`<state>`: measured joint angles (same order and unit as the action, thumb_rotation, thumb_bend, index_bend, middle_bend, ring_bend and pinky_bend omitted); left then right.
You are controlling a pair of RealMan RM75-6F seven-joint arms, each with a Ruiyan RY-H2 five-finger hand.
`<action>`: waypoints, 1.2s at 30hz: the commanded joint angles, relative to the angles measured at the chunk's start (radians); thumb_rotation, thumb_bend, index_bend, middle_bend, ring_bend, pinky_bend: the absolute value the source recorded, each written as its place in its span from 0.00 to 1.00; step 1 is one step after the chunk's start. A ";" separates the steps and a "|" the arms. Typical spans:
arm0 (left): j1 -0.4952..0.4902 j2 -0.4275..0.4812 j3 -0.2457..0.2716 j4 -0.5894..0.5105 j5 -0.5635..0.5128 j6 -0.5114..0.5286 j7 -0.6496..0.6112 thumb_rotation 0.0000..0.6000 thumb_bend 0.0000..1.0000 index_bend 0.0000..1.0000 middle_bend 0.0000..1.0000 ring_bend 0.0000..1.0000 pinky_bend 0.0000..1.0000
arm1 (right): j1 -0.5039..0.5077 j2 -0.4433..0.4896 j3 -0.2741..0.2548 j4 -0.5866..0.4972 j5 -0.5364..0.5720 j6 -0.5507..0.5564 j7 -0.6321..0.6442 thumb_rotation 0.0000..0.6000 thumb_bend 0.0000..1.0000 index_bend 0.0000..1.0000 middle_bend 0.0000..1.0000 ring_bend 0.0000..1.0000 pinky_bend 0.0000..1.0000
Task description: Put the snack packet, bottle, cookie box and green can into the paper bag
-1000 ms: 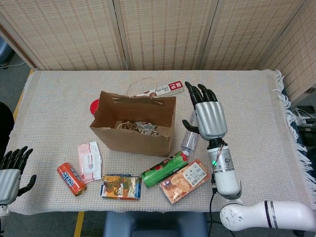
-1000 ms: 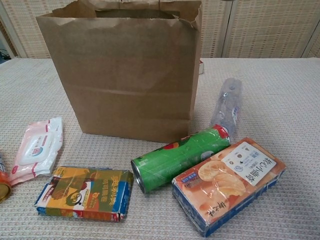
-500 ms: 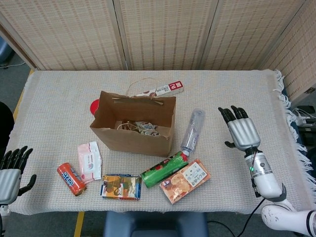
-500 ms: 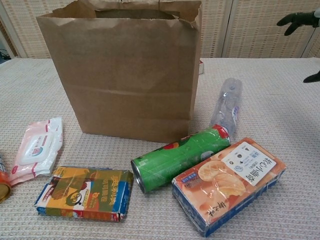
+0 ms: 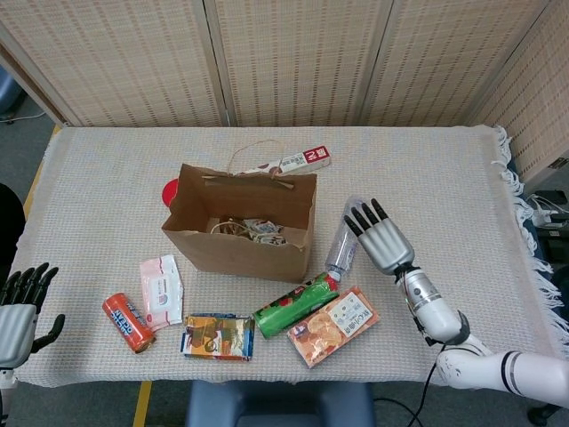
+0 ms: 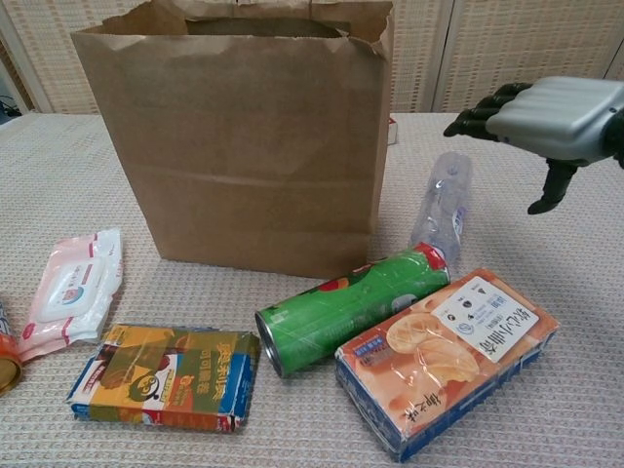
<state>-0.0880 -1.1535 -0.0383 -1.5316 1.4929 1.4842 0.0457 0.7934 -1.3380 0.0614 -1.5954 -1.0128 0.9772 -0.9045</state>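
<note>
bottle: we're seeing one clear plastic bottle [image 6: 444, 203] lying on its side just right of the brown paper bag [image 6: 234, 146], cap end pointing toward us. Prob. the next pick, since our right hand is nearest to it.
right hand: our right hand [image 5: 380, 236] is hovering above the bottle w/ fingers spread, palm down, gripping nothing. Not touching it yet, as far as we can tell.
green can: one green tube-shaped can [image 6: 349, 305] is lying on its side in front of the bag, touching the cookie box.
cookie box: one orange cardboard cookie box [image 6: 447, 357] is lying flat, right of the can.
snack packet: one yellow-blue foil snack packet [image 6: 168, 376] is lying flat, left of the can.
bag: one, standing upright w/ mouth open so things can drop in; some small items already inside, too small to name.
left hand: our left hand [image 5: 18, 307] is waiting at the table's near-left corner, fingers apart, empty.
others: one pink wipes pack [image 5: 162, 289], one orange can [image 5: 128, 322].
</note>
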 commanded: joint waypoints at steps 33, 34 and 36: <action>-0.003 0.007 0.002 0.001 0.002 -0.007 -0.026 1.00 0.39 0.06 0.00 0.00 0.00 | 0.132 -0.337 -0.014 0.335 0.147 -0.039 -0.080 1.00 0.35 0.61 0.51 0.50 0.44; -0.003 0.007 0.002 0.001 0.002 -0.007 -0.026 1.00 0.39 0.06 0.00 0.00 0.00 | 0.125 -0.324 -0.016 0.324 0.129 -0.030 -0.064 1.00 0.36 0.64 0.53 0.53 0.49; -0.003 0.007 0.002 0.001 0.003 -0.007 -0.025 1.00 0.39 0.06 0.00 0.00 0.00 | 0.114 -0.300 -0.018 0.300 0.115 -0.016 -0.050 1.00 0.36 0.67 0.55 0.56 0.55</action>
<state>-0.0912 -1.1464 -0.0361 -1.5303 1.4955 1.4776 0.0206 0.9194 -1.6582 0.0490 -1.2757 -0.8812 0.9449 -0.9694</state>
